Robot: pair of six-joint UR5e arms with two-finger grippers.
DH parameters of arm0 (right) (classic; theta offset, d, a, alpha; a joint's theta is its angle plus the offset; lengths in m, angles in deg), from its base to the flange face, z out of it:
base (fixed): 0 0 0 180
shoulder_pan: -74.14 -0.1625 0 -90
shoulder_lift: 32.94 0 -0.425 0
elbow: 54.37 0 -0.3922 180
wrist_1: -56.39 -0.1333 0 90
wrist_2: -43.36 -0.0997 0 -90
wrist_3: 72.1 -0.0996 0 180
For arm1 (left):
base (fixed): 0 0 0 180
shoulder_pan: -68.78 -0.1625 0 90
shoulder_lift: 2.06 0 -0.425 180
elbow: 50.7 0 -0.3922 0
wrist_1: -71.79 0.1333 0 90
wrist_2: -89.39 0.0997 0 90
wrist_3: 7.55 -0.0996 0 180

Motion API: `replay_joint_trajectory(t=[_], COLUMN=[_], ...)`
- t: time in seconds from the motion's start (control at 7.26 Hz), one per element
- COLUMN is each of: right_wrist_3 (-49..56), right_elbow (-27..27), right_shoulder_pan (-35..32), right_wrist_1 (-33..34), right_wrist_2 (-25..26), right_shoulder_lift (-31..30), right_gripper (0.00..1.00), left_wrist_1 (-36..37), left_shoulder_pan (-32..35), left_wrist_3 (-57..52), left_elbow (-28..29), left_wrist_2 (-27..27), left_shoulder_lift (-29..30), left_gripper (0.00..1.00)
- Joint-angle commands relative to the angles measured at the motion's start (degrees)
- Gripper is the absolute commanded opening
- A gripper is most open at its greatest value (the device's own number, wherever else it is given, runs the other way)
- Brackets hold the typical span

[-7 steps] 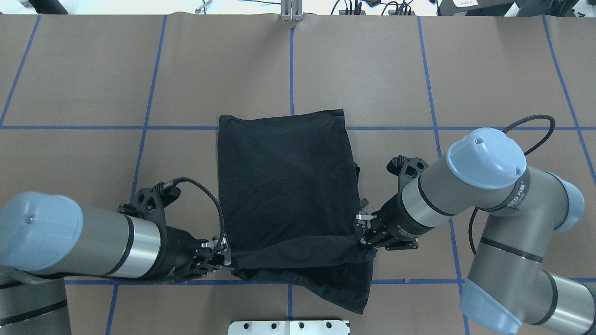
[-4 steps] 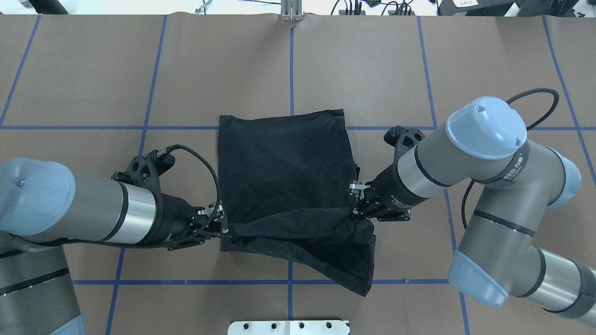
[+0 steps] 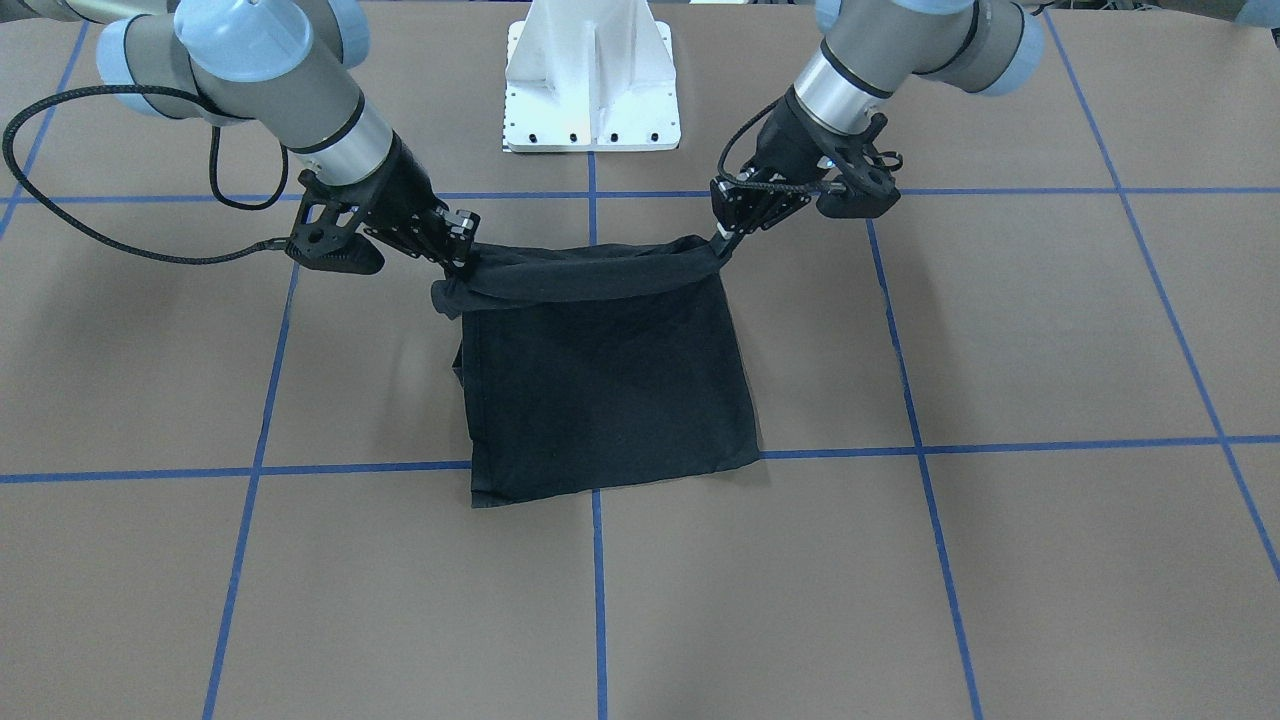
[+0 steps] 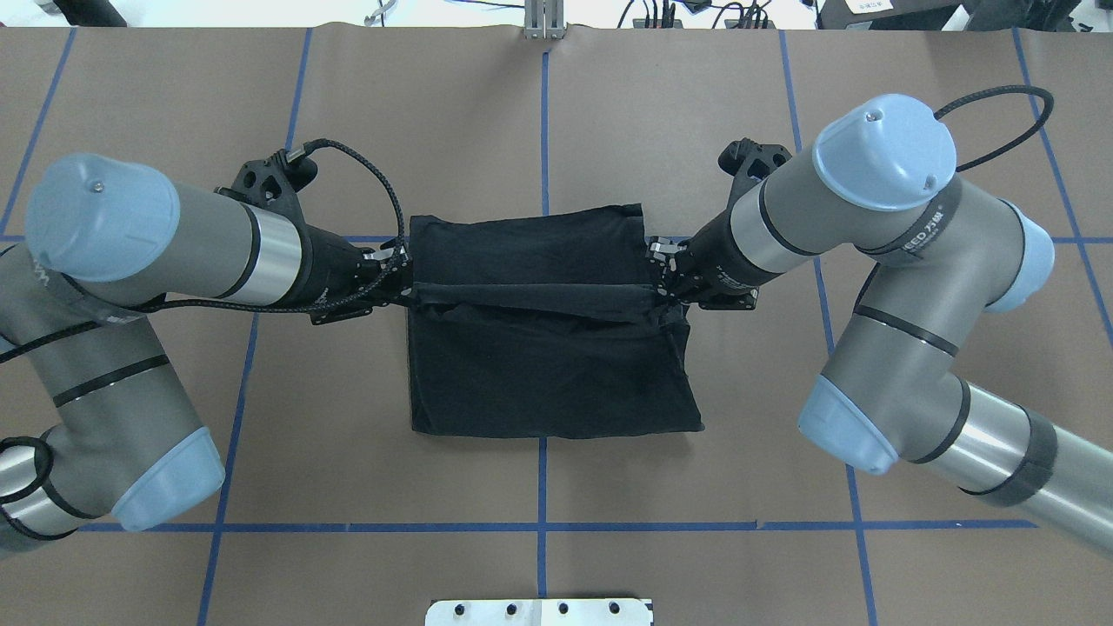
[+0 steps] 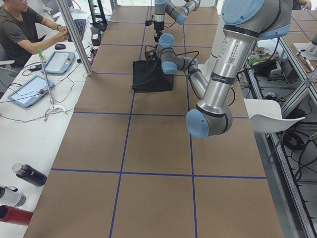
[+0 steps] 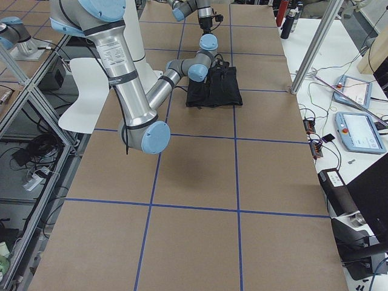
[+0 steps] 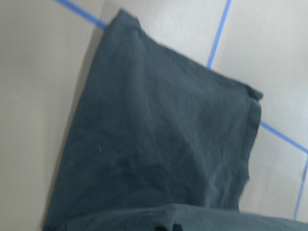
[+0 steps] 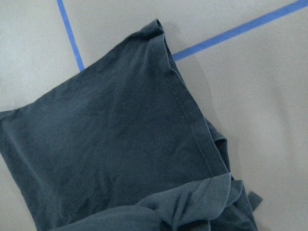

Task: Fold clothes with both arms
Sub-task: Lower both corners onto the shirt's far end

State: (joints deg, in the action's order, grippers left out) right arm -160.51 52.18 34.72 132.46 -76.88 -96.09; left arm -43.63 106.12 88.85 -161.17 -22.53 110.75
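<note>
Brown table (image 4: 696,130), T-shirt (image 4: 548,374) edge within jaws

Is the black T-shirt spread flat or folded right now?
Mid-fold: the left gripper and right gripper hold one edge of the T-shirt raised across its middle; the far strip lies uncovered.

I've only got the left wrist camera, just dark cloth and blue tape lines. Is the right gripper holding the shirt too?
Observer: Yes. The right gripper is shut on the T-shirt, opposite the left gripper.
Operator: Where's the lifted edge relative to the far hem?
Observer: Overhead, the lifted edge stops short of the far hem; a strip of the lower layer shows beyond it.
Operator: Is it taut?
Observer: Mostly. The front-facing view shows a rolled band with slight sag, and a small bunch of cloth hanging under the right gripper.
</note>
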Motion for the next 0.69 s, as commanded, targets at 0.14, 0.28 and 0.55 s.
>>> replay_joint_trajectory(t=[0.14,0.28,0.55], right_wrist_3=[0.3,0.3,0.0], right_elbow=[-12.0,-12.6,-16.0], right_shoulder_pan=[-2.4,-2.8,-2.8], right_wrist_1=[-11.3,-12.2,-12.1], right_wrist_2=[1.0,1.0,1.0], right_shoulder_lift=[3.3,3.4,7.5], right_gripper=[0.00,0.00,0.00], left_wrist_1=[-6.5,-6.5,-6.6], left_shoulder_pan=[3.8,4.1,3.9], left_wrist_3=[-1.4,-2.2,-2.2], left_elbow=[8.4,8.7,9.8], left_wrist_2=[0.0,0.0,0.0], left_shoulder_lift=[1.5,1.5,2.6], left_gripper=[0.00,0.00,0.00])
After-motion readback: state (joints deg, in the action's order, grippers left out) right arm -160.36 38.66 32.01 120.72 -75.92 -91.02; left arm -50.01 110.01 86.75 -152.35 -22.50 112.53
